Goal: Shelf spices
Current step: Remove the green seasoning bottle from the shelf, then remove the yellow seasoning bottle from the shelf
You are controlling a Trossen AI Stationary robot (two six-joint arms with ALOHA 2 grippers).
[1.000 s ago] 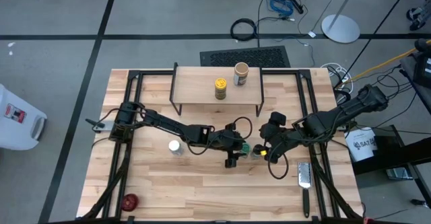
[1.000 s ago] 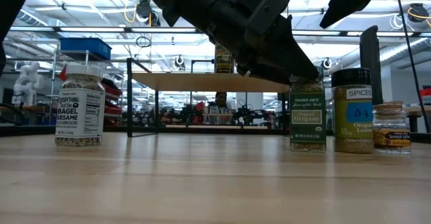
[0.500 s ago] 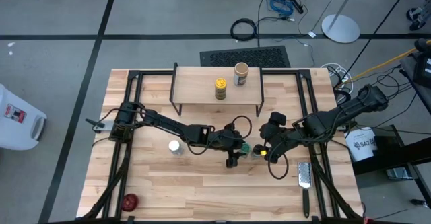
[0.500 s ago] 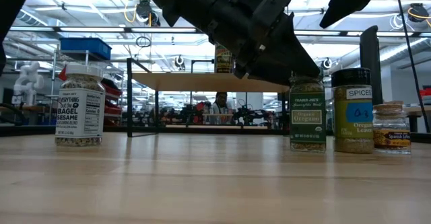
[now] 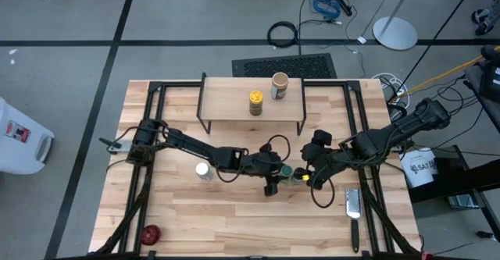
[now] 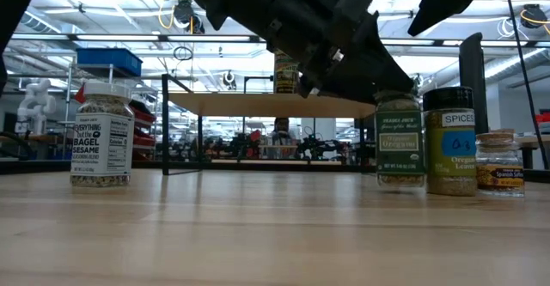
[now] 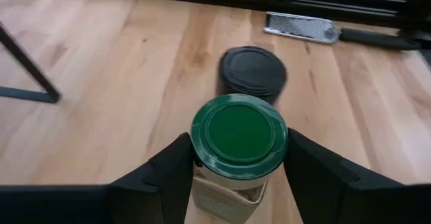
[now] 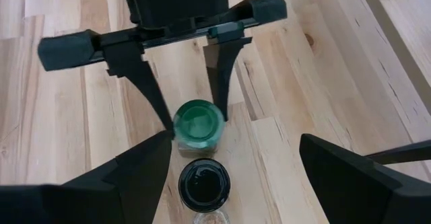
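Observation:
The green-lidded jar (image 7: 238, 133) stands upright between my left gripper's (image 7: 239, 150) two fingers, a little right of the table's middle (image 5: 286, 170). Right beside it is a dark-lidded jar (image 6: 449, 140), and a small tan-lidded jar (image 6: 500, 161) stands past that. My right gripper (image 8: 246, 177) hovers open above these jars, touching none. The white-capped jar (image 5: 203, 170) rests on the table to the left. The yellow jar (image 5: 255, 101) and the tan jar (image 5: 280, 84) stand on the shelf's plank (image 5: 226, 104). My left gripper pinches the green-lidded jar between its two fingers (image 7: 174, 170), which lie on opposite sides of the jar's neck just under the lid rim (image 7: 196, 158). It comes from the table's left, slanting down. The jar is upright, its base (image 6: 400, 183) seeming slightly above the table.
A flat metal grater (image 5: 353, 205) lies near the right front corner and a small red round object (image 5: 150, 233) near the left front corner. Black frame rails run along both table sides. Open wood lies between the white-capped jar and the shelf's legs (image 6: 163, 131).
My left gripper has turned a little, and the green-lidded jar has gone with it, closer to the dark-lidded jar and slightly upward in the low view. The jar has stayed upright.

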